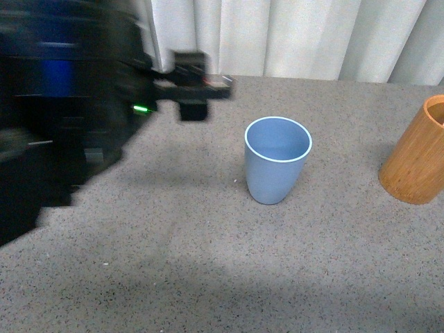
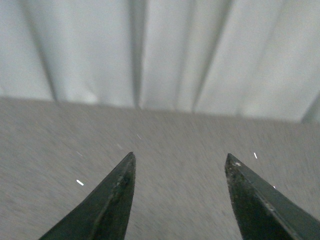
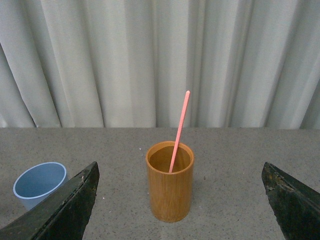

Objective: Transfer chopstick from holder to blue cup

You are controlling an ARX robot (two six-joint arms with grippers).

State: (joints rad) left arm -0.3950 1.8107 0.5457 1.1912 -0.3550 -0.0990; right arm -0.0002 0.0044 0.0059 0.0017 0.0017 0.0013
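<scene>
Jaws of the left gripper point(image 2: 179, 159) stand spread above the grey table point(image 2: 60, 135), gripping nothing. To its right the blue cup point(image 1: 277, 161) stands upright. Further right, the pink chopstick point(image 3: 179, 131) leans inside the wooden holder point(image 3: 170, 195), centred ahead of the right gripper point(image 3: 180, 169), whose jaws are spread wide and clear of both.

Shows the left claw point(image 2: 180, 155) with two dark, pointed fingertips point(image 2: 117, 195) set wide apart. Looks between them onto a grey speckled desk point(image 2: 175, 132), slightly blurred, and on to a pale pleated curtain point(image 2: 100, 50) hanging behind its far edge.
</scene>
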